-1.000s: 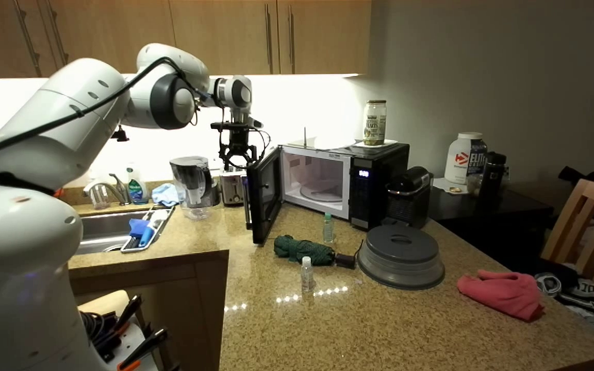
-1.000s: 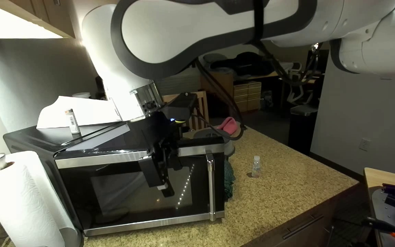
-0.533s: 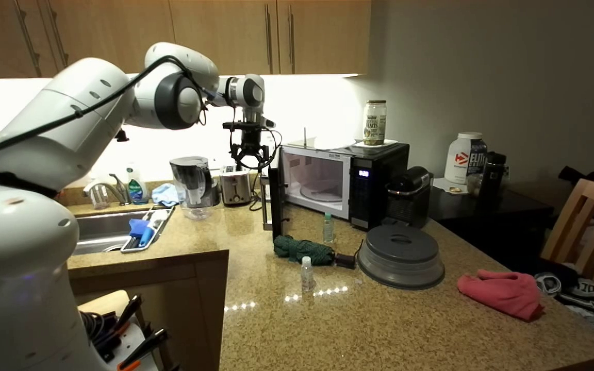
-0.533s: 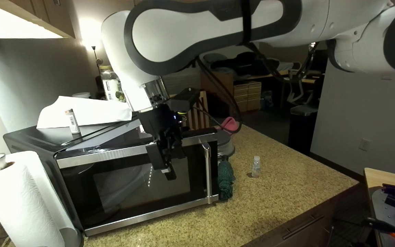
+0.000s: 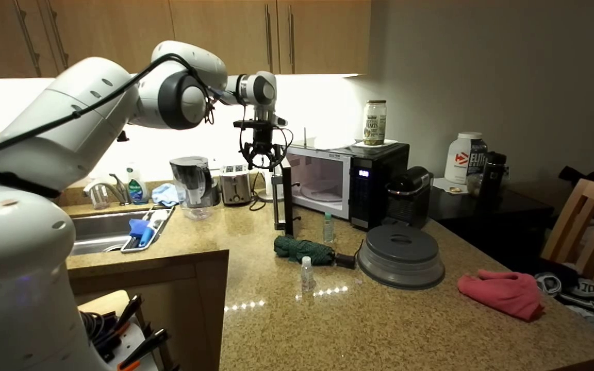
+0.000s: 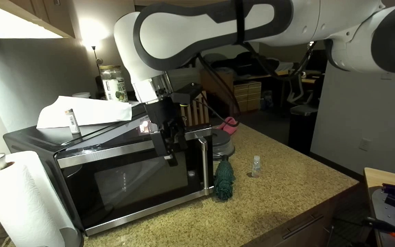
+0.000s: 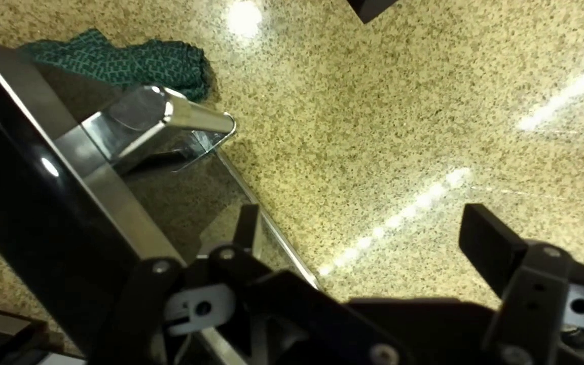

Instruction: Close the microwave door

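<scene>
Hanging open at the nine o'clock side of the microwave (image 5: 366,201) in an exterior view, the microwave door (image 6: 138,183) is seen from outside as a black panel with a dark glass window, banded in silver along top and bottom, its upright silver handle (image 6: 204,164) set at three o'clock. The gripper (image 7: 365,230) is held just beside the door's outer face, its fingers (image 7: 489,246) spread well apart; whether the door is touched cannot be told. Within the microwave's pale interior a round turntable (image 5: 323,193) is contained. At one o'clock from it a lidded jar (image 5: 375,123) is stood atop the casing, its contents partly hidden by a label. Toward nine o'clock a clear pitcher (image 5: 190,184) is capped with a dark lid, and farther out blue items (image 5: 138,228) are held in a tray (image 5: 134,250) at the edge of the sink (image 5: 102,229).
</scene>
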`<action>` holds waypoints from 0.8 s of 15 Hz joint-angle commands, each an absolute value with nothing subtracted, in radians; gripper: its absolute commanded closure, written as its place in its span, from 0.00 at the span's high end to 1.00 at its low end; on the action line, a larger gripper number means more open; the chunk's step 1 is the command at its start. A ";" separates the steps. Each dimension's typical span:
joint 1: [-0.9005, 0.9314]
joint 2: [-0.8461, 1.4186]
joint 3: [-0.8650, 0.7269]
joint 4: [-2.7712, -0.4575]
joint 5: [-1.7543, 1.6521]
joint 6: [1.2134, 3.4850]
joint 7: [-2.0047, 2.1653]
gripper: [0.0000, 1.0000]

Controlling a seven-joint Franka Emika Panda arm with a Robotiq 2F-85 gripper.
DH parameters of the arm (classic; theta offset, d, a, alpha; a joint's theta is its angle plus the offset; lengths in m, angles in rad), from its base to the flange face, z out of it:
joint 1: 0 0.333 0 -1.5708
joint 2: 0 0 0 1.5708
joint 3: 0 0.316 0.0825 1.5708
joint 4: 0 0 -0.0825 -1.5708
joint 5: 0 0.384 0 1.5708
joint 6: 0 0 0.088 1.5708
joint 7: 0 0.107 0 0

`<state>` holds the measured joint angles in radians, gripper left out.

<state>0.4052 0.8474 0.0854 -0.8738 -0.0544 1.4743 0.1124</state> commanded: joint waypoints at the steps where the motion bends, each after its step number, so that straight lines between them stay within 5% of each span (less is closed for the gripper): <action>1: 0.373 0.855 0.076 -0.852 -0.030 1.464 0.154 1.00; 12: 0.384 0.869 0.056 -0.776 -0.063 1.436 0.193 1.00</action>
